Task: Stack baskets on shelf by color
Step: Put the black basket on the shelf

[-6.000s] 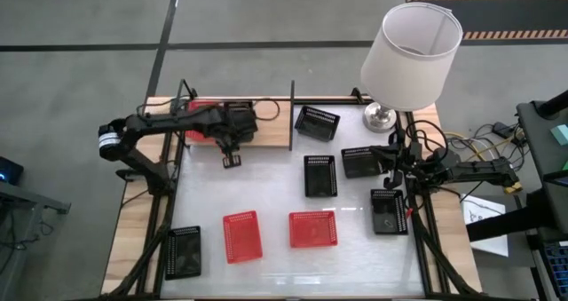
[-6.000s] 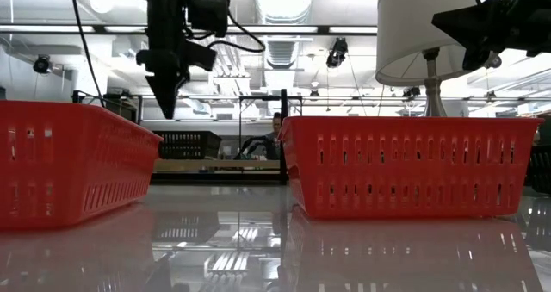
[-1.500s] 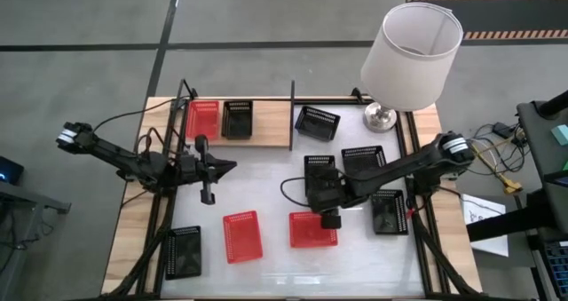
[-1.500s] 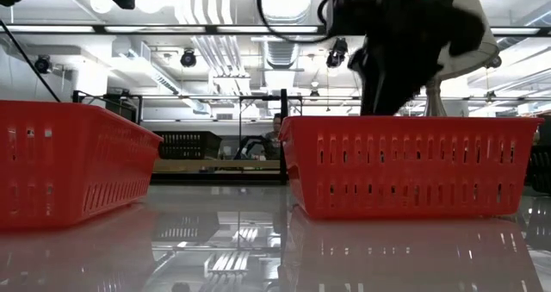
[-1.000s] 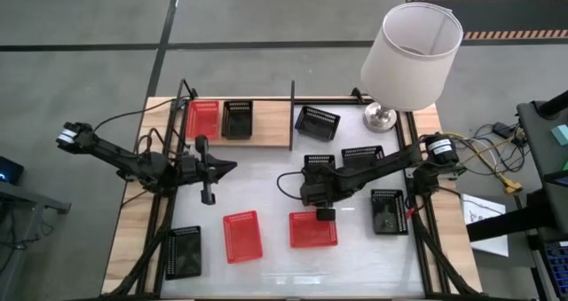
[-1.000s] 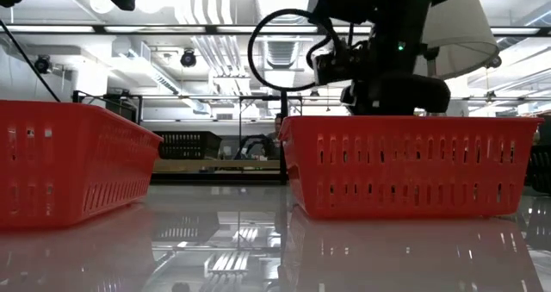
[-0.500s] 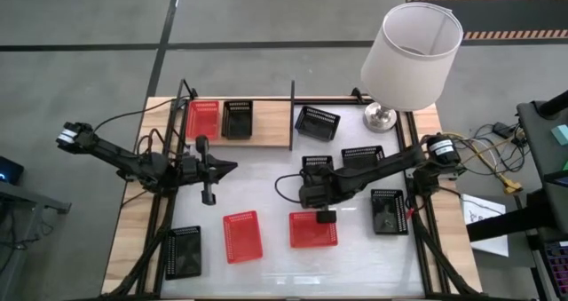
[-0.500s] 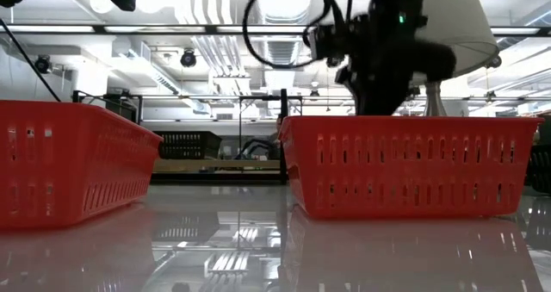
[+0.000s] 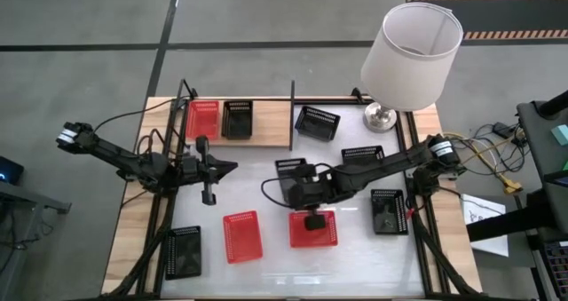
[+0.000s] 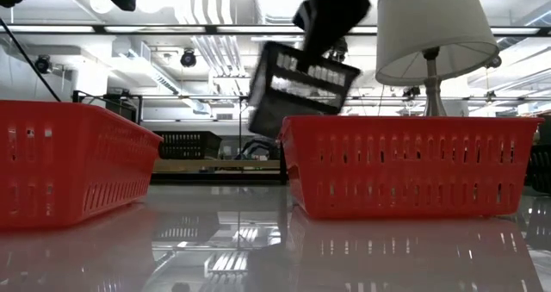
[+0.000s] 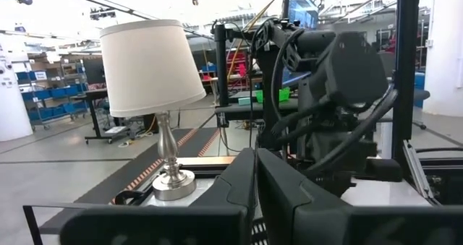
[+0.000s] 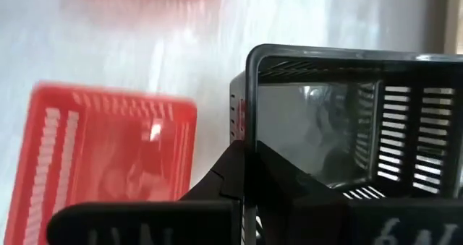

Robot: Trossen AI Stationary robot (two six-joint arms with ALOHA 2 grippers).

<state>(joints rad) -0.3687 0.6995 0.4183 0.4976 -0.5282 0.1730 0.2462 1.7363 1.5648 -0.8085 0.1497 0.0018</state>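
On the glossy white tabletop (image 9: 266, 194), under a hall ceiling of ducts and lights, the right claw (image 9: 297, 181) pinches a black basket's (image 9: 291, 173) wall and holds it tilted in the air, while the left claw (image 9: 226, 166), pressed together, hangs near the shelf (image 9: 271, 123).

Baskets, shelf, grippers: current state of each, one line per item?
right gripper: shut on lifted black basket
lifted black basket: tilted, off the table
left gripper: shut, empty, waiting at table's left
shelf: holds one red, one black basket
two red baskets: upright on the table
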